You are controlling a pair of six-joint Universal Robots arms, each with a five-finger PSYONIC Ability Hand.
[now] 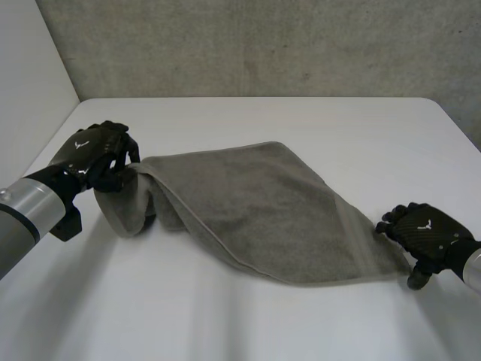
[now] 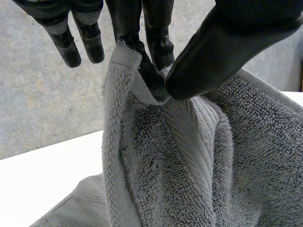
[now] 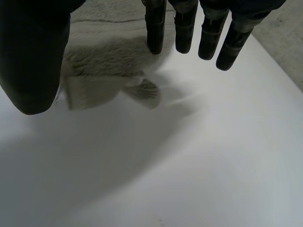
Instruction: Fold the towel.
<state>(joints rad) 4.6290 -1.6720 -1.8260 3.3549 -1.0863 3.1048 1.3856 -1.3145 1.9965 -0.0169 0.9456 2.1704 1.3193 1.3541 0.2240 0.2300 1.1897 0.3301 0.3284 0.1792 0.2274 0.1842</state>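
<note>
Towel (image 1: 263, 203), long axis hand to hand. Left hand (image 1: 94, 150): fingers (image 2: 158, 42) pinching raised corner. Right hand (image 1: 428, 229): fingers (image 3: 187, 28) straight, empty, opposite corner beside them.

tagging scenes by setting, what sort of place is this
Probably a robot test bench, not a home: a plain white table, a rough grey concrete wall behind, one grey terry towel.

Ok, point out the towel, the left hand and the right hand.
towel (image 1: 263, 203), head view, middle of the cloth
left hand (image 1: 94, 154), head view, back of the hand
right hand (image 1: 428, 229), head view, back of the hand
</note>
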